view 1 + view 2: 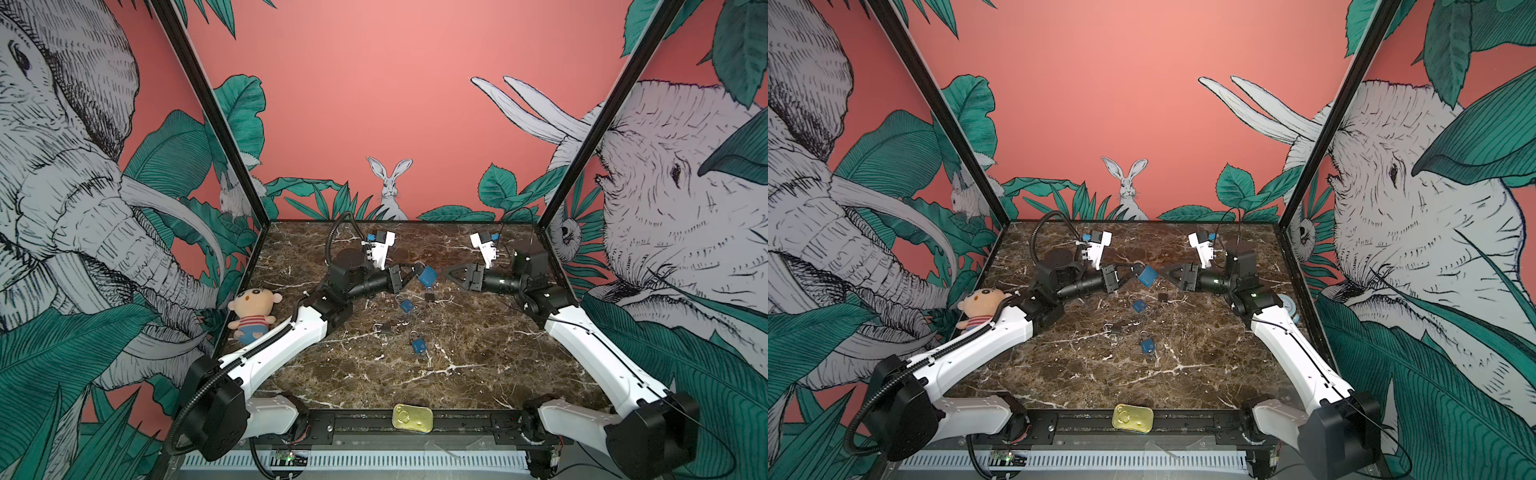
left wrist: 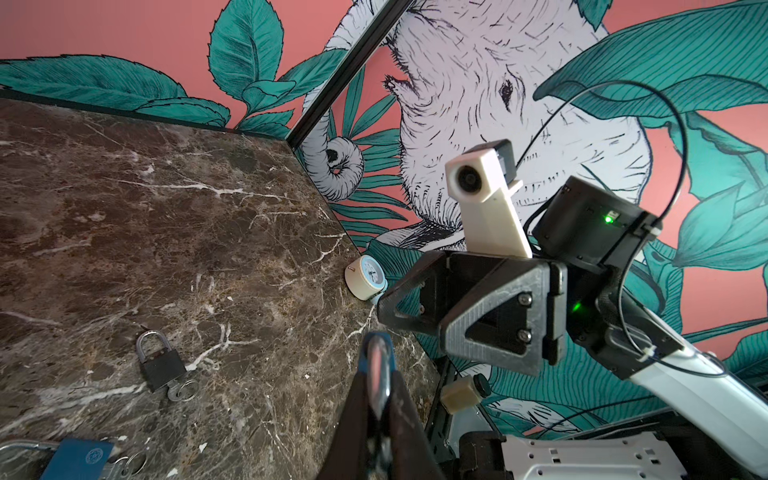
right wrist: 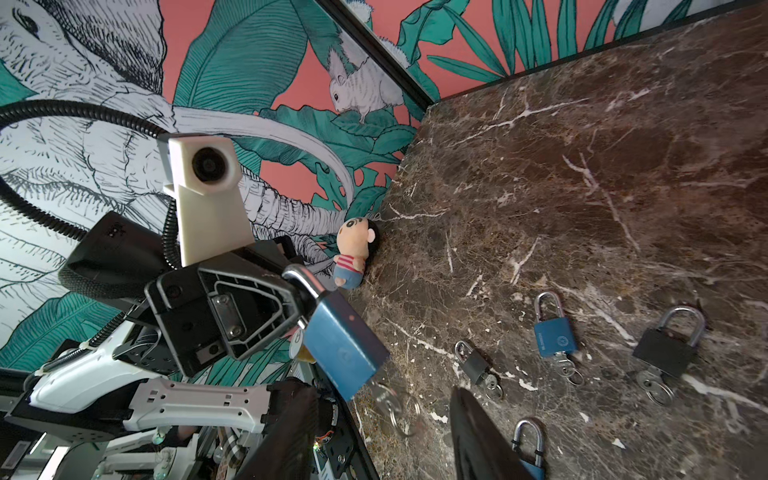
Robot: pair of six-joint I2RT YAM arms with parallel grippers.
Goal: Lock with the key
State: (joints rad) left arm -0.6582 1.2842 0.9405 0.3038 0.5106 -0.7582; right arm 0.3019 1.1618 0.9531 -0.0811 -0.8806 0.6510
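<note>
Left gripper (image 1: 412, 270) clenched on blue padlock (image 1: 428, 276) by shackle, body slanting down-right, right gripper (image 1: 446, 273) released

bright, even, diffuse light leaves only faint soft shadows on the worktop (image 1: 457, 374). both top views are wide, with lines straight to the edges. close to the wrist lenses, left claw (image 2: 380, 386) and right claw (image 3: 380, 390) blur darkly.

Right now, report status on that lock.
Left gripper shut on blue padlock, by shackle, aloft. Right gripper open, facing it. Key in its base, ungripped. Nothing between.
</note>
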